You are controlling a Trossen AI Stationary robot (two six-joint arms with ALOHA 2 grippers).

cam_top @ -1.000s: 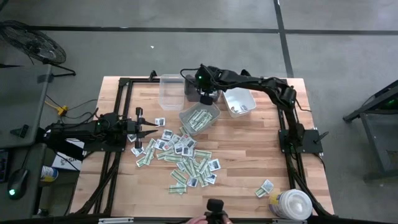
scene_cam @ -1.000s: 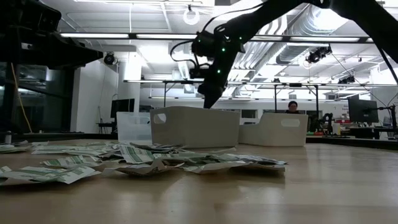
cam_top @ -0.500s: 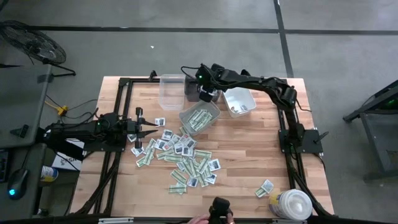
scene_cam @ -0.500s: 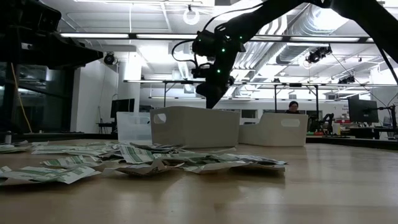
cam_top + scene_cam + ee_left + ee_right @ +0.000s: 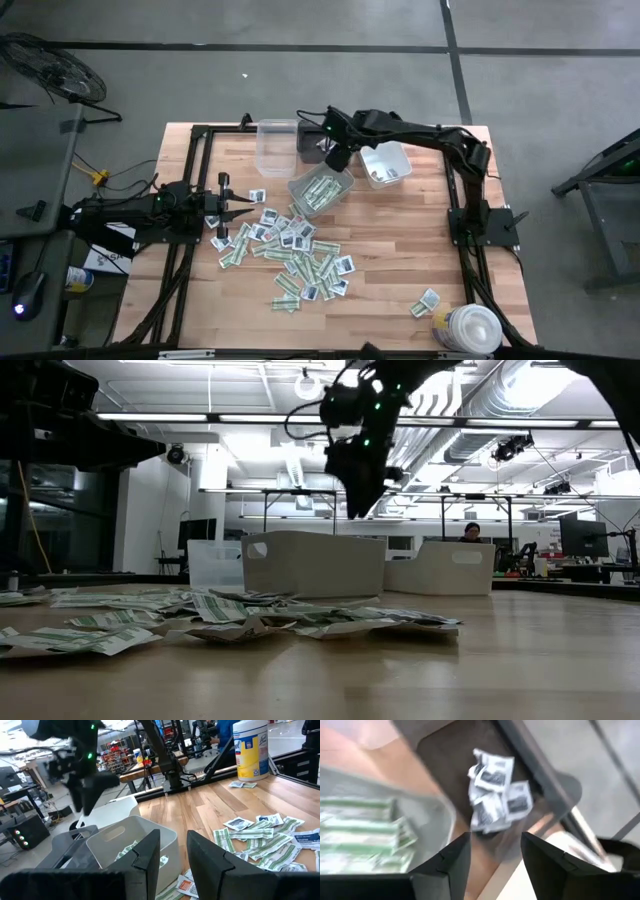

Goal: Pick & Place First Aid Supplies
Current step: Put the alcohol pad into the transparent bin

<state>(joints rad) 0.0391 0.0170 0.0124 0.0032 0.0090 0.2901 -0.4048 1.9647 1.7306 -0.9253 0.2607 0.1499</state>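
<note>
The first aid supplies (image 5: pixel 290 250) lie in a loose pile on the wooden table, also seen in the low view (image 5: pixel 230 615) and the left wrist view (image 5: pixel 260 835). Green strips (image 5: pixel 360 835) lie in the grey bin (image 5: pixel 320 188), and white packets (image 5: pixel 495 785) in the dark bin (image 5: pixel 308 140). My right gripper (image 5: pixel 336 160) hovers open above these two bins (image 5: pixel 492 855), holding nothing. My left gripper (image 5: pixel 245 210) waits open at the pile's left edge (image 5: pixel 173 855), with nothing between its fingers.
A clear bin (image 5: pixel 272 145) stands just left of the dark one, a white bin (image 5: pixel 385 165) to the right. Two packets (image 5: pixel 428 302) lie near a round white tub (image 5: pixel 470 328) at the near right corner. A person (image 5: pixel 470 532) sits in the room behind.
My right gripper has risen from just above the bins and shifted a little toward the table's right edge. A hand that showed at the table's near edge has gone out of view.
</note>
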